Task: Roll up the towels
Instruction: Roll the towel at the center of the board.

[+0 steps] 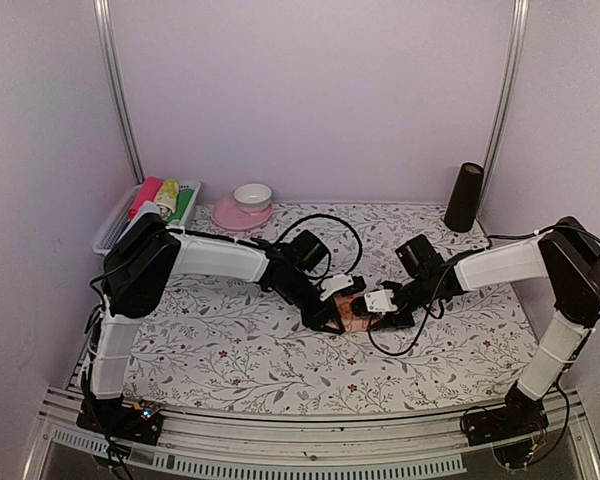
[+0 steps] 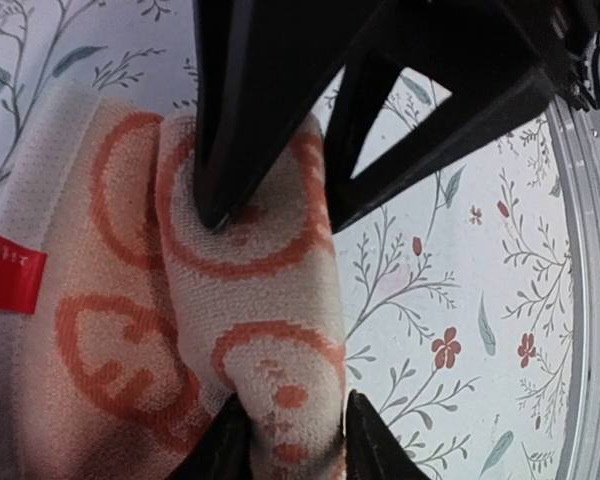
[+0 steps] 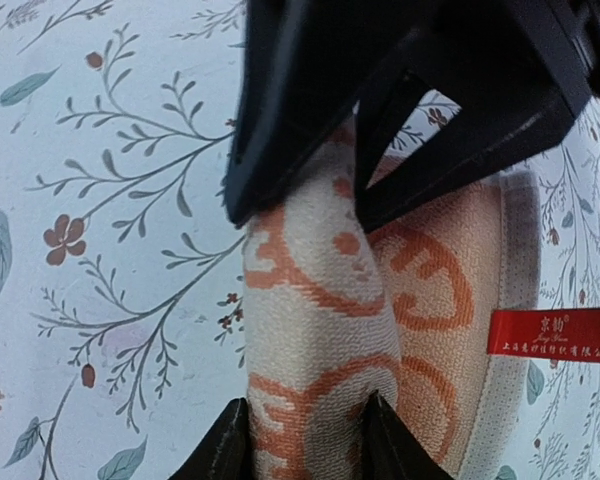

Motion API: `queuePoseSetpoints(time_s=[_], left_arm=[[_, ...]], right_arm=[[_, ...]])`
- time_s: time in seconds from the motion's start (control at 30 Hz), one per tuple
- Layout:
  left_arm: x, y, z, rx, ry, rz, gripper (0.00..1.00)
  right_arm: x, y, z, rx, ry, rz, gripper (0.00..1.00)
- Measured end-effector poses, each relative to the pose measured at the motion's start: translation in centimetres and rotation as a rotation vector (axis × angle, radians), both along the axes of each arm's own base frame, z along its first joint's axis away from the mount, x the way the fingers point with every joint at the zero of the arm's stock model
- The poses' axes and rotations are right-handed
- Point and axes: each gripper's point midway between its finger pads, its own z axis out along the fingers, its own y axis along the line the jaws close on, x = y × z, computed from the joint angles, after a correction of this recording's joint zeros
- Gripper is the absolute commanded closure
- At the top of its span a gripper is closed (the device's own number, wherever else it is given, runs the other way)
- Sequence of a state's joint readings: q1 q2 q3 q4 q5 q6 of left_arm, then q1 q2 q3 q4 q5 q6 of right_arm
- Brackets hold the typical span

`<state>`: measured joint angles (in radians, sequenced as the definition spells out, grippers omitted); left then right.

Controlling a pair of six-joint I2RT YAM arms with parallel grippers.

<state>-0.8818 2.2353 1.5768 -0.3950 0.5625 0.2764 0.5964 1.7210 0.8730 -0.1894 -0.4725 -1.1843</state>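
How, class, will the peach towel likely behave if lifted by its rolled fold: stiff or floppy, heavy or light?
Probably floppy: the towel bulges softly where the left tool pinches its fold. Likely light, as it looks like thin knitted cloth. The fold may well unroll if released, since only the pinch seems to hold it.

You've got one peach towel in view, pale knit with orange ring prints, lying mid-surface. One side is rolled into a snug tube. The rest lies flat beside the tube, red label at its hem.
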Motion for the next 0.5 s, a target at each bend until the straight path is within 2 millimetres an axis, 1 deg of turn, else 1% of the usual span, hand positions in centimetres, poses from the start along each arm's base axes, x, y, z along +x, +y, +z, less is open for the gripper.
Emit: queuePoseSetpoints(time_s=[0.13,0.2,0.27,0.37,0.43,0.5], left_arm=[[0.0,0.0,0.1,-0.004,0.016,0.0,0.5],[0.0,0.1,0.2,-0.004,0.022,0.007,0.43],[0.2,0.2,0.2,-0.004,0.013,0.016,0.38],[0.1,0.8,0.5,-0.004,-0.012,0.03,0.29],[-0.1,1.8,0.9,-0.014,-0.049,0.044,0.25],[-0.7,2.9,1.5,-0.023,-0.085,0.048,0.25]], right_arm=[[1.0,0.1,-0.6,-0.018,-0.004,-0.031,0.84],[1.4,0.3,-0.5,-0.021,-0.003,-0.039,0.89],[1.8,0.5,-0.4,-0.024,0.0,-0.049,0.9],[1.8,0.5,-0.3,-0.032,0.016,-0.051,0.9],[1.6,0.6,-0.1,-0.035,0.038,-0.037,0.9],[1.2,0.7,0.0,-0.041,0.069,-0.025,0.9]])
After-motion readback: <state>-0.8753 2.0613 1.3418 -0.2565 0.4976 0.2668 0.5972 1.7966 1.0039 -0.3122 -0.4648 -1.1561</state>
